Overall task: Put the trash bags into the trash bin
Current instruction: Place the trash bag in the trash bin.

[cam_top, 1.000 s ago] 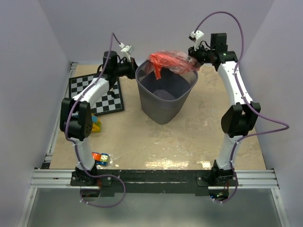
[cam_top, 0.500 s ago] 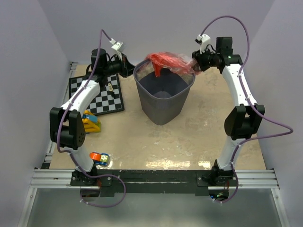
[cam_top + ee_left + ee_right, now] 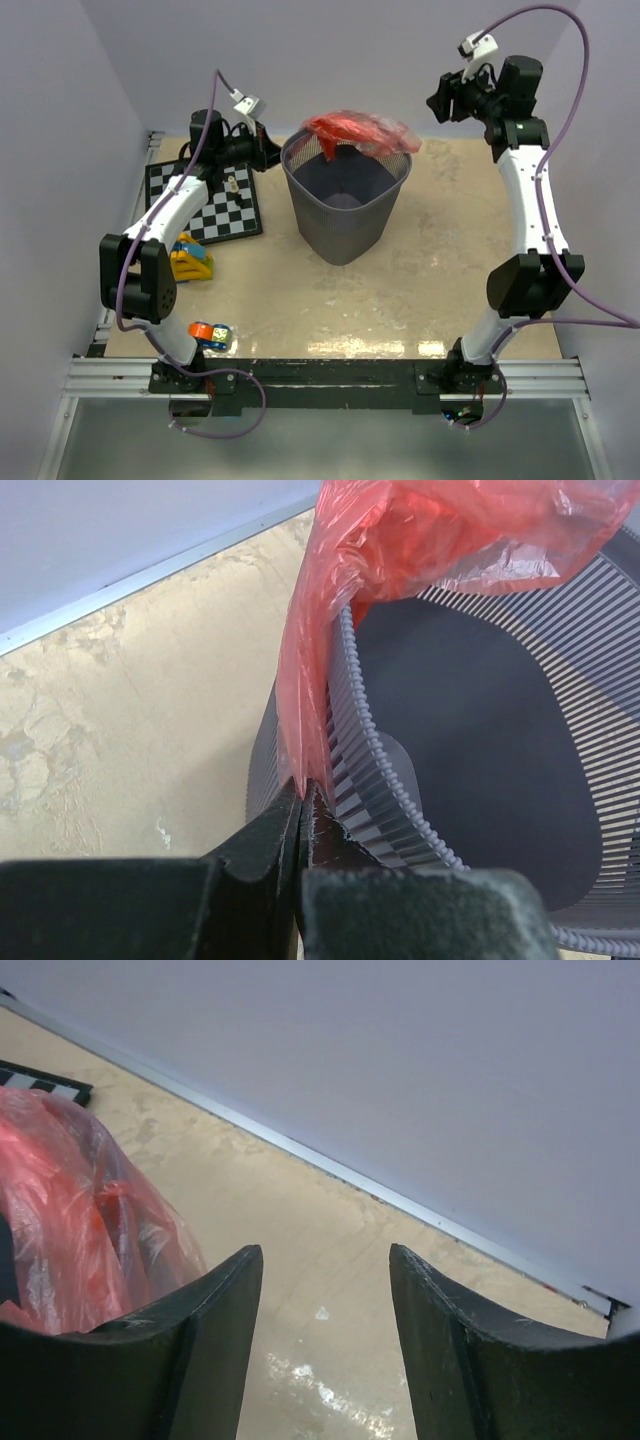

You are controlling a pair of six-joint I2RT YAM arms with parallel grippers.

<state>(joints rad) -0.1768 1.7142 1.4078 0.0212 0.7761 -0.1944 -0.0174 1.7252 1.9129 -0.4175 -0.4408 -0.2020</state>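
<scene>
At the left rim of the trash bin (image 3: 345, 225), your left gripper (image 3: 303, 795) is pinched tight on a hanging corner of the trash bag (image 3: 420, 530); only its wrist view shows this. The bag drapes over the bin's far rim. Right of the bin, your right gripper (image 3: 325, 1255) gapes and holds nothing.

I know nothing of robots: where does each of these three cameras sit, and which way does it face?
Top external: fixed above and behind the arms, looking down on the table; both arms show whole, flanking the trash bin.
Left wrist: on the left arm, looking along its shut left jaws at the bin's rim and pinched trash bag.
Right wrist: on the right arm, facing the far wall; open right jaws below.
All three show the red bag.
</scene>
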